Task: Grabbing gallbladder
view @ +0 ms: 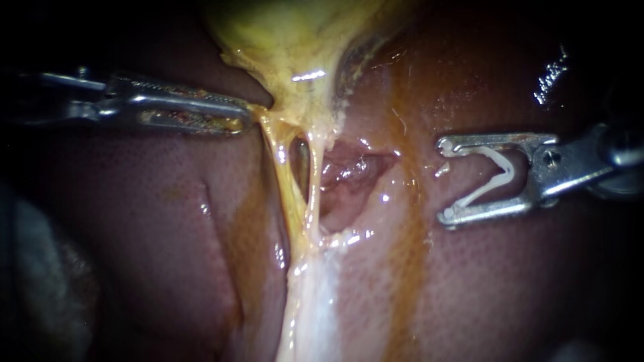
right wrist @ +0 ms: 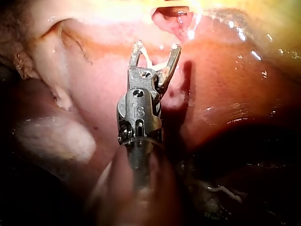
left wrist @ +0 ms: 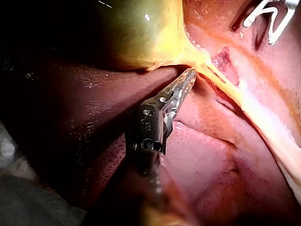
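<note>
The yellow-green gallbladder [view: 288, 40] [left wrist: 136, 33] narrows into yellow strands [view: 287, 181] that run down over the liver [view: 134, 221]. My left instrument [view: 247, 119] [left wrist: 190, 75] comes in from the left with its jaws lying together. Its tip touches the yellow tissue just below the gallbladder's narrow end, and some of it is pinched between the jaws. My right instrument [view: 441, 181] [right wrist: 156, 46] hovers over the liver to the right of the strands. Its jaws stand wide apart, and a white clip [view: 500, 175] [right wrist: 155, 63] [left wrist: 270, 21] is seated between them, touching both.
A raw pink hollow [view: 349, 174] [right wrist: 176, 19] lies in the liver between the strands and my right instrument. A pale band of tissue [view: 315, 302] continues downward from the strands. Wet brown-orange streaks [view: 409, 255] cross the liver surface.
</note>
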